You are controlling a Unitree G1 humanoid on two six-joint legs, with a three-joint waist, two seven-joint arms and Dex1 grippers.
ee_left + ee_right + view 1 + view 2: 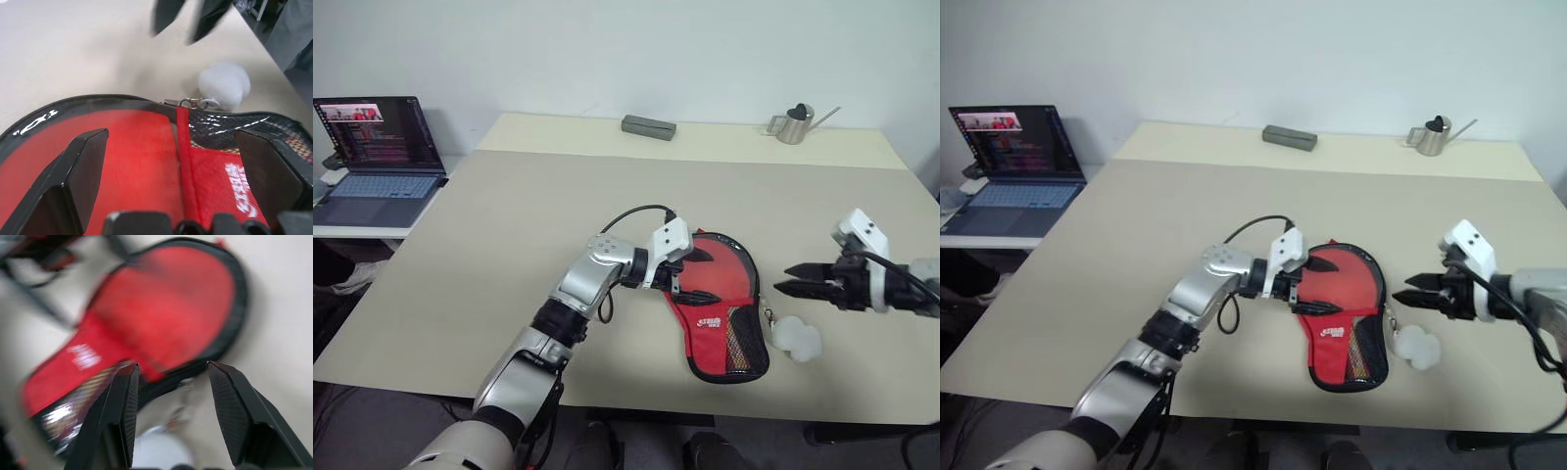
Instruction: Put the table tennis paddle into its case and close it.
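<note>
In the head views, the case [720, 313] is seen lying flat on the desk [509, 255] near its front edge, red side up, with its white logo and mesh pocket toward that edge. The paddle cannot be made out. The left gripper [690, 275] is held over the case's left side with its two black fingers spread wide, nothing between them. The right gripper [795, 279] is seen to the right of the case, apart from it, fingers partly spread and empty. A white fluffy ball [795, 339] lies just beside the case's right edge. A grey box [648, 126] and a small metal watering can [795, 123] stand along the far edge

In the left wrist view, wide-set fingers [80, 161] are shown just above the red fabric

In the right wrist view, parted fingers [122, 416] are pointed at the case
</note>
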